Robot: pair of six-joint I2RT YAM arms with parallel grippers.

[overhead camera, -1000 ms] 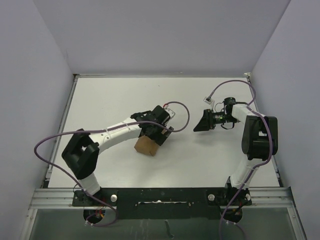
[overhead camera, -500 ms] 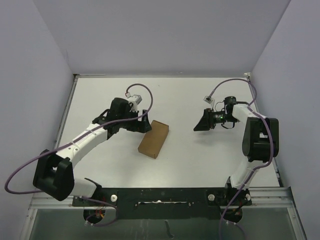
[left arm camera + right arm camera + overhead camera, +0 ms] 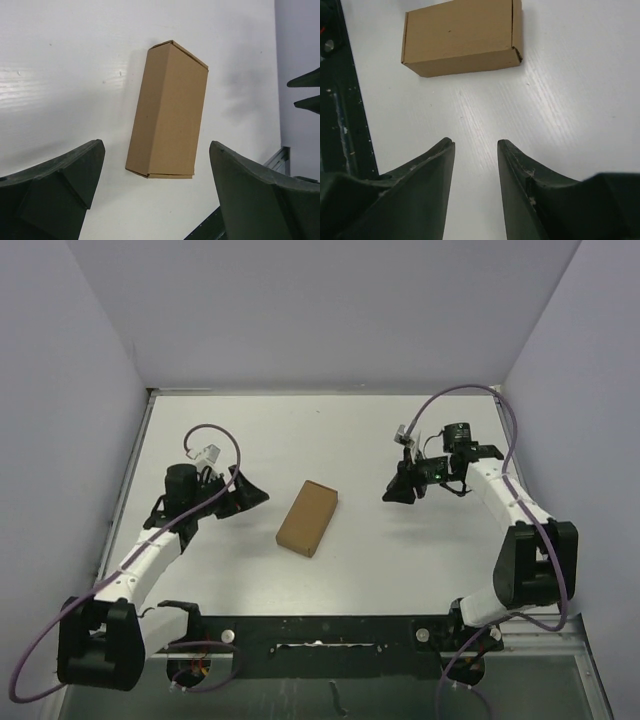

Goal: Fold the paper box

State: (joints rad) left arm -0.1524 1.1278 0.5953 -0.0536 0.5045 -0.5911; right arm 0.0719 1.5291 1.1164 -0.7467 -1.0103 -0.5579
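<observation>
The paper box lies flat on the white table, in the middle of the overhead view. It is closed up into a small brown block and sits slantwise, one end towards the upper right of the frame. Nothing is touching it.

The left gripper hangs to the left of the box, well apart from it. Its fingers are spread wide with nothing between them. The right gripper sits off to the right, also clear of the box. Its fingers are only a narrow gap apart and are likewise empty.

To my eye the folding looks about done, though the end flaps worry me. In both wrist views an end of the box shows a slight lip or gap, as if a tab is not fully home. Left like that, it could spring open.

The other risk is a nudge. The box looks light and the table smooth, so if either arm comes in low to press a flap, one finger could catch an edge. That would skate the box away or tip it, not close it.
</observation>
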